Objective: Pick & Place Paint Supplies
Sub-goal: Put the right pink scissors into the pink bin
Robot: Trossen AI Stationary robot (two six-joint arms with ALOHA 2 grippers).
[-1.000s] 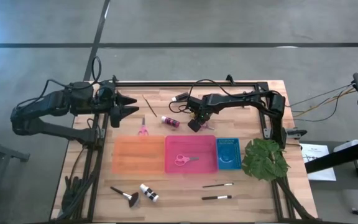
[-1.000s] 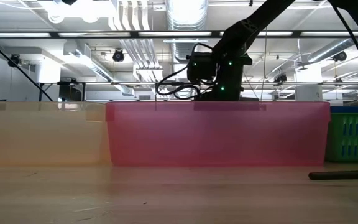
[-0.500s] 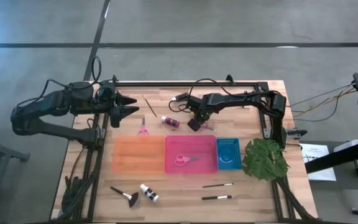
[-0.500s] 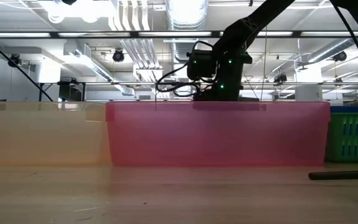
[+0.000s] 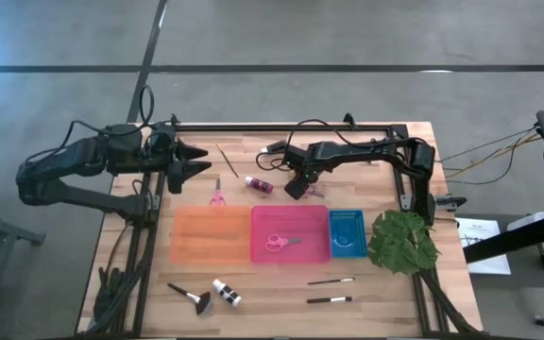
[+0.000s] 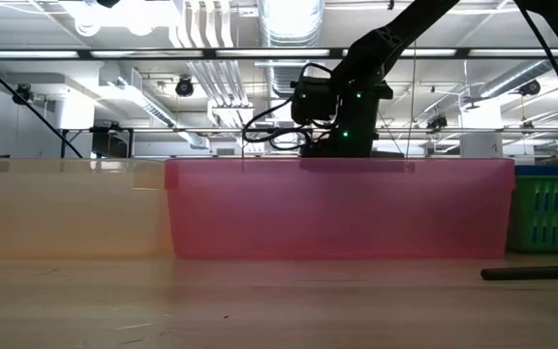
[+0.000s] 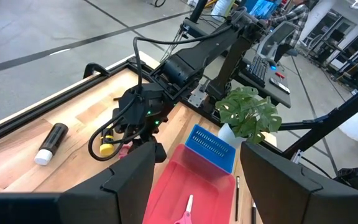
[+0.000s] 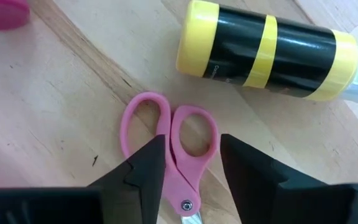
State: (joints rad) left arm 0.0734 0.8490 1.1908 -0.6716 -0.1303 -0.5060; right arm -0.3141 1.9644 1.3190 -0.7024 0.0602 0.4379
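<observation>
My right gripper (image 5: 294,189) (image 8: 191,140) hangs open, pointing down, at the table's far middle. Its fingers stand on either side of the handles of a pair of pink-handled scissors (image 8: 179,162) lying flat on the wood; I see no touch. A yellow-and-black paint bottle (image 8: 272,53) lies on its side just beyond them. A pink bottle (image 5: 259,184) and a second pair of scissors (image 5: 216,195) lie to the left, and a third pair (image 5: 277,242) lies in the pink tray (image 5: 314,250). My left gripper (image 5: 204,161) (image 7: 197,155) waits open at the far left.
The orange tray (image 5: 212,234), the pink tray and the blue tray (image 5: 348,232) sit in a row mid-table. The green plant (image 5: 402,241) stands at the right. Brushes (image 5: 331,280) (image 5: 329,299) (image 5: 189,297) (image 5: 227,158) and a black-and-white bottle (image 5: 227,292) lie on the wood.
</observation>
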